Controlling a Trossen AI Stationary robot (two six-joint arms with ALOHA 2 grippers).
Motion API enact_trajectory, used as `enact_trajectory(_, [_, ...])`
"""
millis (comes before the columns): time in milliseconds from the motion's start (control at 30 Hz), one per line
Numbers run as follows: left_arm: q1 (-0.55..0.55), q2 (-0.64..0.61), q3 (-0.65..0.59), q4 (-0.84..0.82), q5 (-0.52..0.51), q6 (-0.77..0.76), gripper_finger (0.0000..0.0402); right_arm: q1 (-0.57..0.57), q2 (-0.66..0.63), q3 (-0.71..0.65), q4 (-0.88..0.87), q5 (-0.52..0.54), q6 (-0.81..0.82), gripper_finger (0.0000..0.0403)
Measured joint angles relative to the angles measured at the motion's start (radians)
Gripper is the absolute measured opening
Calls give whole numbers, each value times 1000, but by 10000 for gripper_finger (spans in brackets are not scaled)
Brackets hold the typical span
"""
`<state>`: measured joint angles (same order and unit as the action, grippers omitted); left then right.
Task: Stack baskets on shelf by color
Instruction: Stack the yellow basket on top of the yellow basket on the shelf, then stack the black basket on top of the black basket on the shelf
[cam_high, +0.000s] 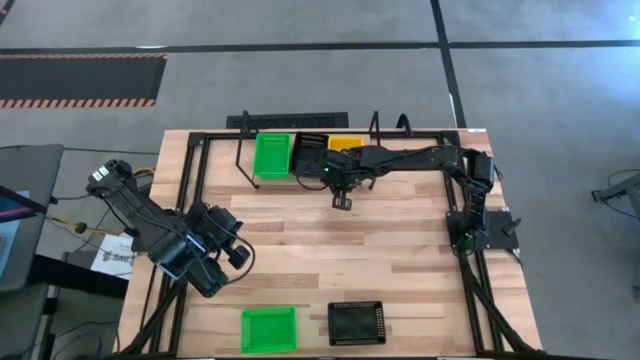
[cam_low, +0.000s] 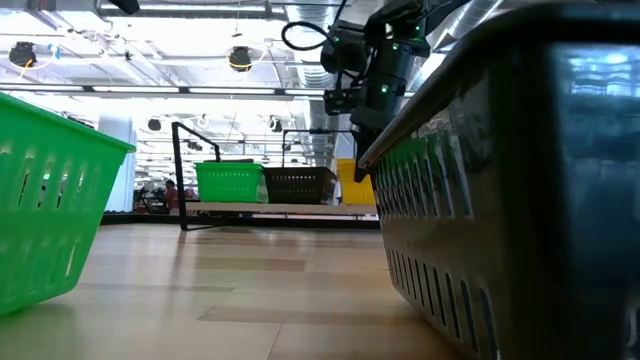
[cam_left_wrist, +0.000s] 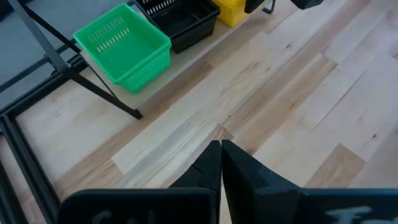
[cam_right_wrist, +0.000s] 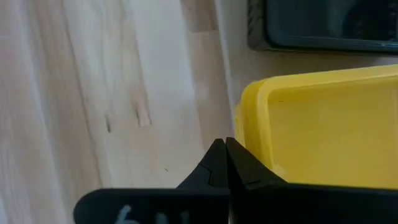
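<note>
**Shelf row seeded, two baskets left on the near table**

On the shelf (cam_high: 300, 178), at the upper centre of the high view, we see a green basket (cam_high: 272, 155), a black basket (cam_high: 309, 153) touching it, and a yellow basket (cam_high: 345, 144) at the right end, partly hidden under our right arm. Whether any of these is already a stack of several, we cannot tell from above. Two more sit on the table (cam_high: 400, 260) at the bottom centre of that view: a loose green basket (cam_high: 269, 328) and a loose black basket (cam_high: 357, 322) just beside it.

Our right gripper (cam_high: 343, 201) hangs just in front of the shelf by the yellow one, fingers clenched together on nothing. Our left gripper (cam_high: 243, 257) waits at the lower left of the high view, likewise clenched and empty.

We judge that we are between placements, with yellow settled. The next move calls for opening a gripper, reaching to a loose basket at the near edge, pinching its rim, and nesting it squarely into the same colour on the shelf.
</note>
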<state>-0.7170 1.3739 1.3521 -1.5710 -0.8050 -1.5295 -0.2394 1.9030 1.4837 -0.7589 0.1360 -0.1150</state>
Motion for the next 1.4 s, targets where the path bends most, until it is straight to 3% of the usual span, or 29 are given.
enact_trajectory(167, [0, 0, 0, 0, -20, -1, 0, 27, 0, 0, 3, -3, 10, 0])
enact_trajectory(367, [2, 0, 1, 0, -21, -8, 0, 77, -36, 0, 77, -139, 39, 0])
enact_trajectory(633, [2, 1, 1, -1, -21, -16, 0, 102, -107, 2, 196, -153, 36, 0])
enact_trajectory(800, [25, 0, 2, 0, -19, -15, 0, 107, -228, 2, 133, -147, 66, 0])
enact_trajectory(933, [73, 0, 2, 2, -13, 3, 0, 141, -391, 2, 70, -71, 92, 0])
enact_trajectory(1067, [141, 0, 2, 114, 22, 147, 0, 212, -568, 2, 17, 25, 157, 0])
enact_trajectory(1233, [243, 13, 1, 396, 137, 458, 0, 346, -739, 2, -38, 196, 234, 0])
enact_trajectory(1400, [352, 74, 1, 703, 321, 762, 0, 483, -829, 2, -52, 335, 258, 0])
